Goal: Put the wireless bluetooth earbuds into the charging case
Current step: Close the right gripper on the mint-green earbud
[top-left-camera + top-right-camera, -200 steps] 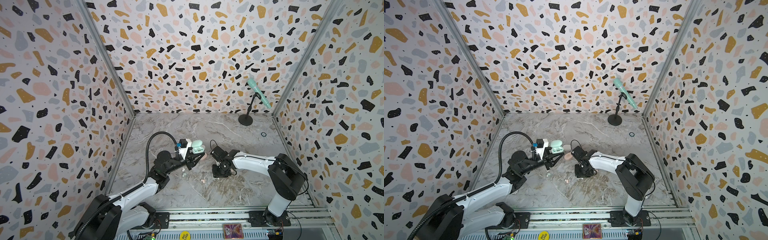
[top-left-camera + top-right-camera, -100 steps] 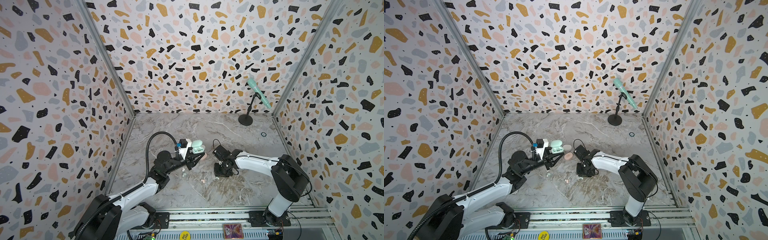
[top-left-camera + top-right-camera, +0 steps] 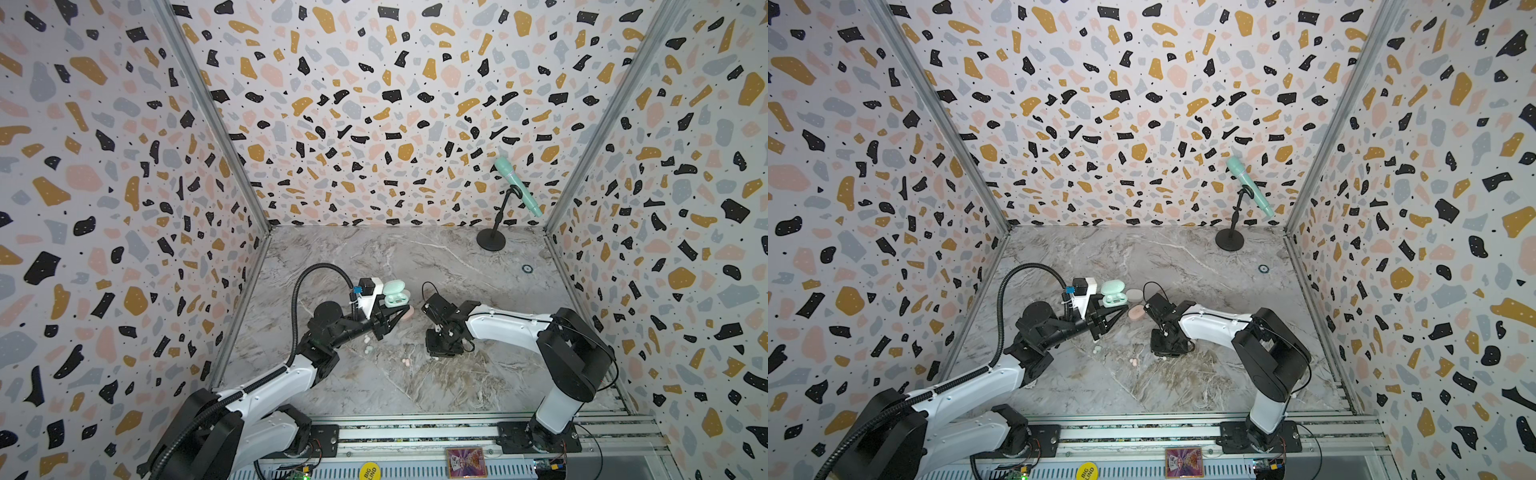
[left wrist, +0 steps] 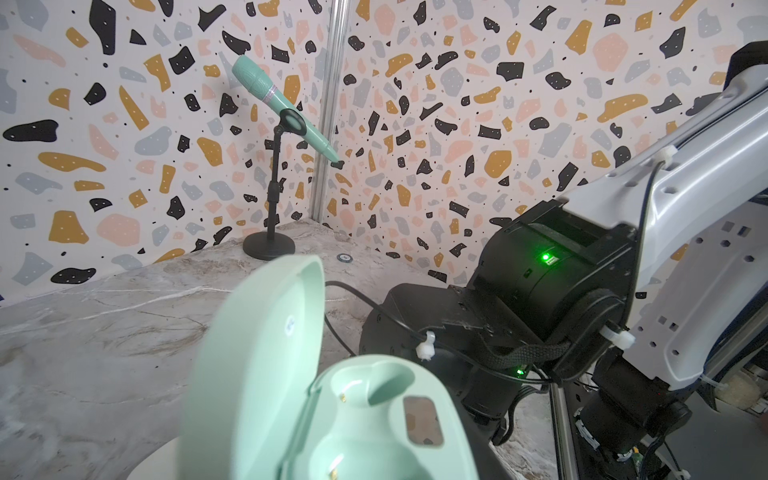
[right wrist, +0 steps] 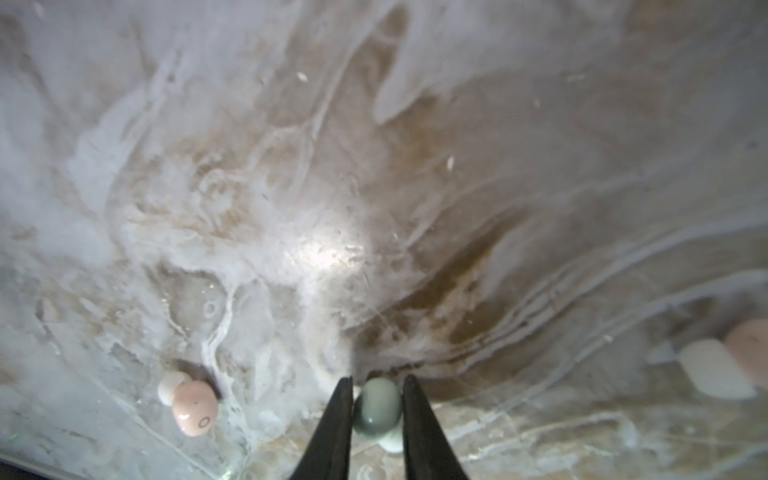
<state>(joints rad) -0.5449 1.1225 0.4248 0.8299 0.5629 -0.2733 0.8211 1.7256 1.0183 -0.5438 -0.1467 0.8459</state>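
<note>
My left gripper [image 3: 398,316] is shut on the mint green charging case [image 3: 394,294], held above the table with its lid open. In the left wrist view the charging case [image 4: 365,415] fills the foreground and both its sockets are empty; the jaws are hidden under it. My right gripper [image 3: 434,353] points down at the table. In the right wrist view its black fingers [image 5: 338,415] press both sides of a mint green earbud [image 5: 376,409] that lies on the marble. A pink earbud [image 5: 193,407] lies beside it. More earbuds [image 3: 368,345] lie below the left gripper.
A pink case [image 3: 1136,312] and a white case [image 3: 1133,294] lie between the arms. Two pink earbuds [image 3: 1133,362] lie near the middle. A mint microphone on a black stand [image 3: 491,240] stands at the back right. Patterned walls close three sides.
The right gripper's jaws have closed in on the mint green earbud, and that arm has shifted slightly to the right. The left arm and the case have not moved.
</note>
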